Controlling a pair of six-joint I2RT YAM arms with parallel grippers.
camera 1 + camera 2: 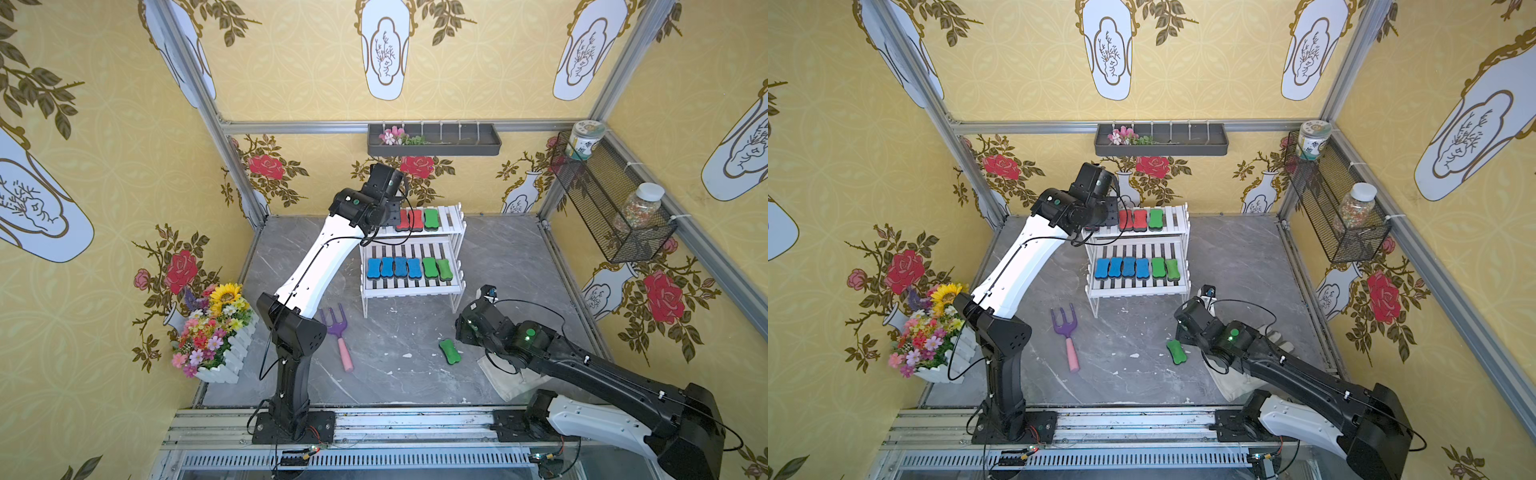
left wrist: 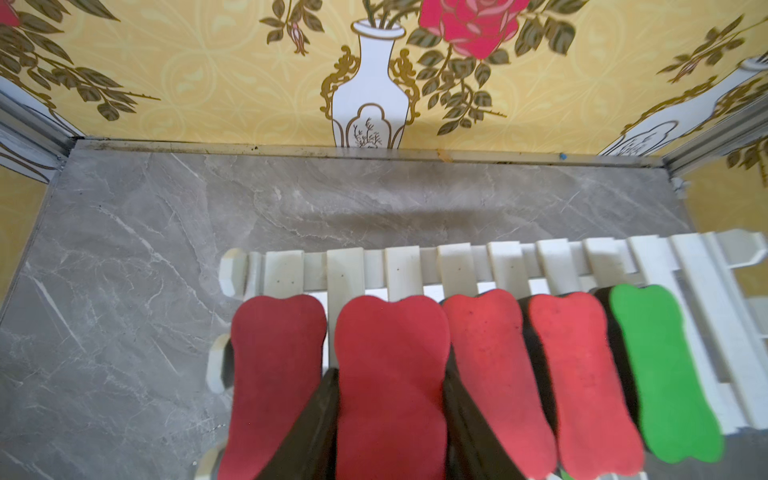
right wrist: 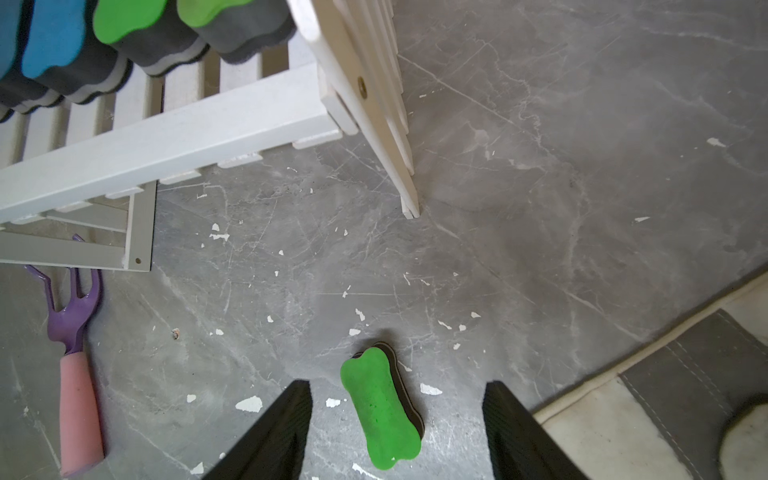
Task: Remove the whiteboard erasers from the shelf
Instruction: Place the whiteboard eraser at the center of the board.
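Observation:
The white two-tier shelf (image 1: 411, 289) stands at the back of the grey floor. Its top tier holds several red erasers (image 2: 494, 365) and a green one (image 2: 665, 374). Several blue erasers (image 1: 392, 267) and two green ones (image 1: 436, 268) lie on the lower tier. My left gripper (image 2: 390, 374) is closing on the second red eraser (image 2: 390, 332) from the shelf's end, one black finger against each of its sides. Another green eraser (image 3: 380, 411) lies flat on the floor in front of the shelf. Above it hovers my right gripper (image 3: 399, 388), open and holding nothing.
A purple garden fork (image 1: 338, 332) with a pink handle lies left of the shelf's front. A flower box (image 1: 216, 332) stands at the left wall. A pale cloth (image 1: 511, 374) lies under the right arm. A wire basket (image 1: 602, 208) and a grey tray (image 1: 434, 141) hang on the walls.

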